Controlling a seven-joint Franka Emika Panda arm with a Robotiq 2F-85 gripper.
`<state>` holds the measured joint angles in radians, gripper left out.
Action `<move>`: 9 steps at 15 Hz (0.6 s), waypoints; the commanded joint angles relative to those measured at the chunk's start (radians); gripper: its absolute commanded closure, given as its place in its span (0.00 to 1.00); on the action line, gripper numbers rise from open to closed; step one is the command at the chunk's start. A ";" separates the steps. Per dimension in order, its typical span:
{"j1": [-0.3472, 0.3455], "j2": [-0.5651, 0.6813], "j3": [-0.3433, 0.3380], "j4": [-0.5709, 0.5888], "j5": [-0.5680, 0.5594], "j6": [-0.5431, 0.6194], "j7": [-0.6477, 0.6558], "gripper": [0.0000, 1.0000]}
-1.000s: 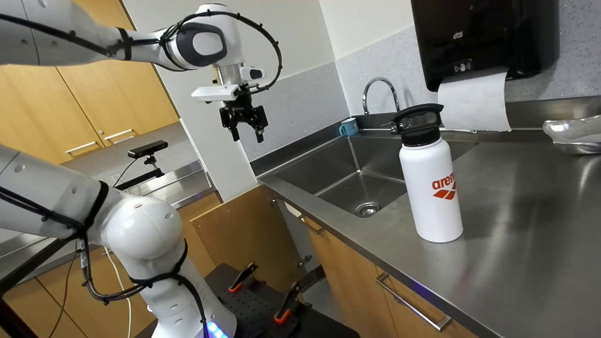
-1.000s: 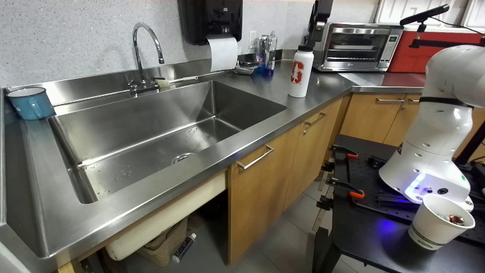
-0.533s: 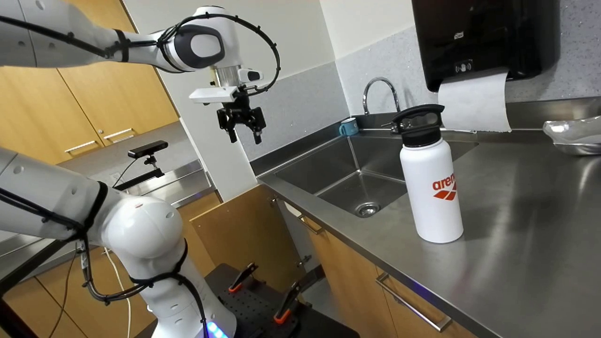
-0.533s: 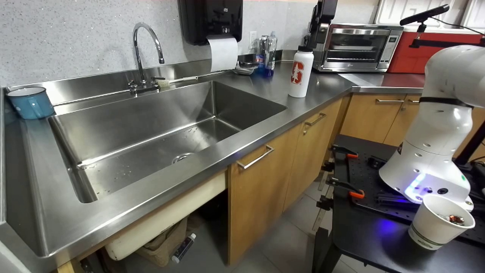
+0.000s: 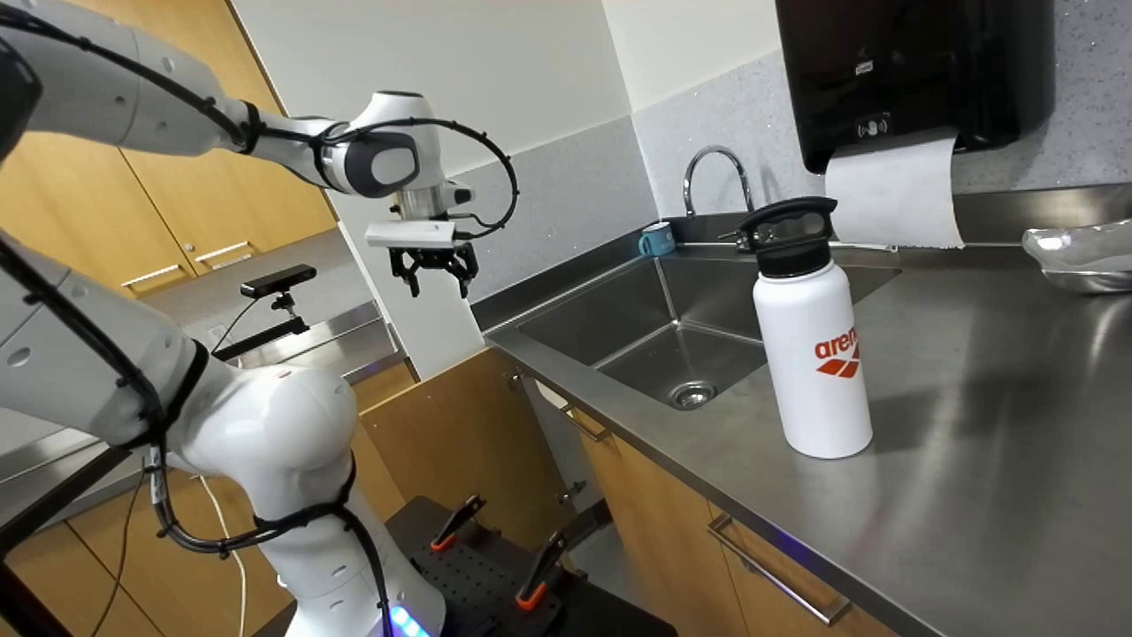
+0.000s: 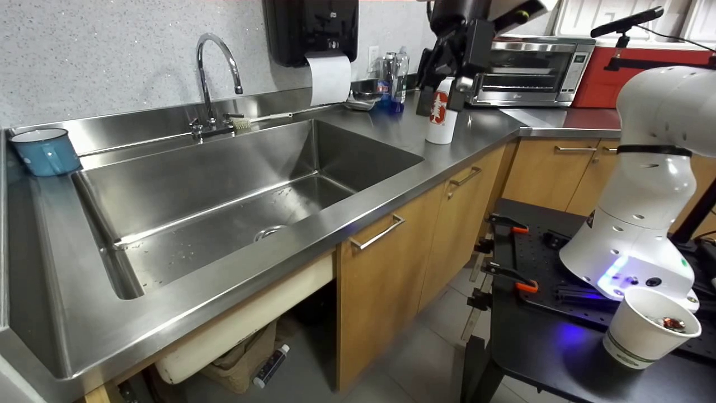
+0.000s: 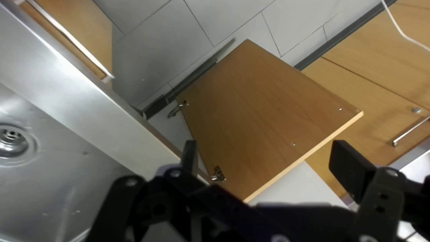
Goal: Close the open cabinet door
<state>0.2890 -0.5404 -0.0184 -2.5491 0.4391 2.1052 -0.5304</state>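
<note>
This flat, squarish wood cabinet door point(image 7: 258, 117) is just hanging open beside the shiny steel counter point(image 5: 964, 460), and the chunky black hand point(image 5: 439, 290) is splayed wide.

Fingers point(image 6: 425, 102) lower than before in both exterior views
</note>
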 commanded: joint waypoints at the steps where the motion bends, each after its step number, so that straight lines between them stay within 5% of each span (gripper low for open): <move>1: 0.131 0.170 0.051 -0.007 0.117 0.201 -0.166 0.00; 5: 0.232 0.420 0.125 0.085 0.293 0.379 -0.419 0.00; 9: 0.196 0.652 0.260 0.239 0.371 0.474 -0.569 0.00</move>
<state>0.5156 -0.0631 0.1692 -2.4512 0.7667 2.5303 -1.0079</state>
